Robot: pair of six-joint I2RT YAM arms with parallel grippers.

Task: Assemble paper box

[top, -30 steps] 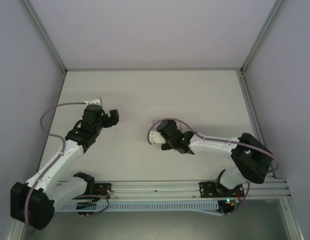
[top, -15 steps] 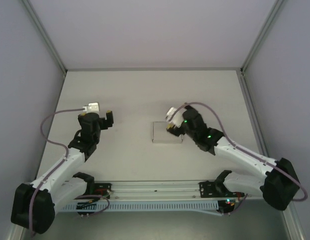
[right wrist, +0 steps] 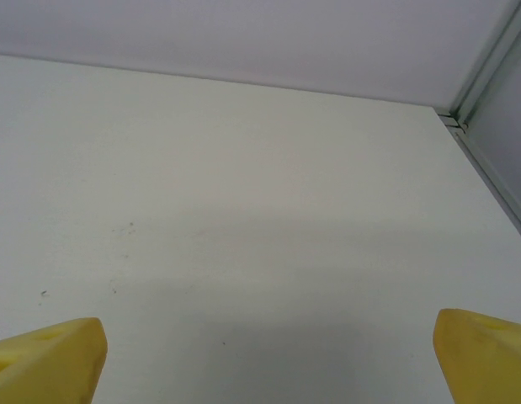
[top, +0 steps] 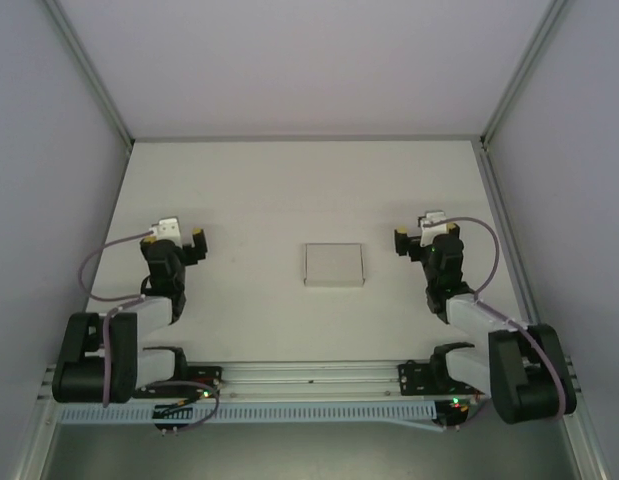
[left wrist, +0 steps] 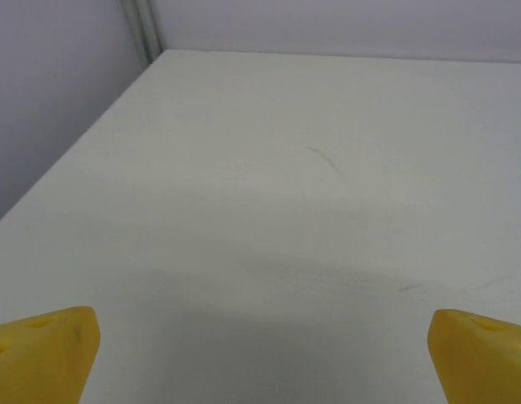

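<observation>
Lying flat on the table (top: 289,190), the paper box (top: 334,265) sits between the two claws and well apart from both. It is to the right of the left claw (top: 192,243) and to the left of the right claw (top: 407,240), slightly behind their tips, toward the bases. From above it looks like a low closed rectangle with no flap sticking out; the folds themselves are too small to tell. So I judge that the assembling is finished or very close to it, and that no step is in hand at this moment. If a next move is needed, one claw must reach inward across the free table to the box, perhaps to press the lid. Both claws are wide open and hold nothing; in the wrist views the yellow fingertips (left wrist: 43,349) stand far apart with bare table between them. Each arm is folded low and compact above its own base, its claw pointing toward the far wall.
</observation>
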